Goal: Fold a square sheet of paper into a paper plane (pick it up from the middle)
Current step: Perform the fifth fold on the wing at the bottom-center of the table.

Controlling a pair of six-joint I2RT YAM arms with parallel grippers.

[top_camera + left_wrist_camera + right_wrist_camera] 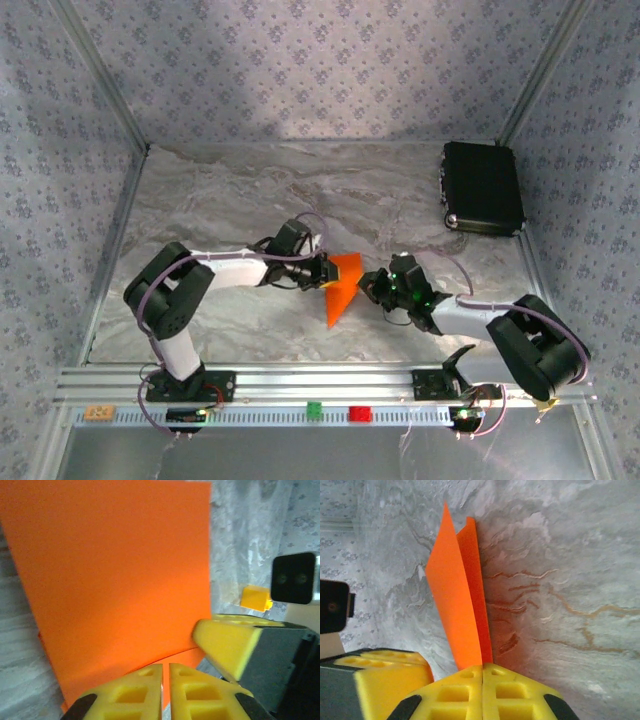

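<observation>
Arm pose, top view: we find both arms bent at the elbow and reaching inward over the table [220, 200]. The left arm [232, 268] rises from its base at 7 o'clock, folds at a raised elbow and runs its forearm toward 3 o'clock. The right arm [462, 316] rises from its base at 5 o'clock and runs its forearm toward 9 o'clock. The wrists face each other.

The orange sheet of paper [343, 288] stands between them near the table's middle, folded double, tapering toward 6 o'clock. The left gripper [322, 271] sits at the sheet's 9 o'clock edge, the right gripper [374, 287] at its 3 o'clock edge. In the left wrist view we see the fingers [130, 695] almost closed on the sheet's near edge. In the right wrist view the fingers [455, 695] are closed, pinching both layers, which fan apart away from the grip. A black box [483, 188] lies at the table's 1 o'clock corner, well apart.
</observation>
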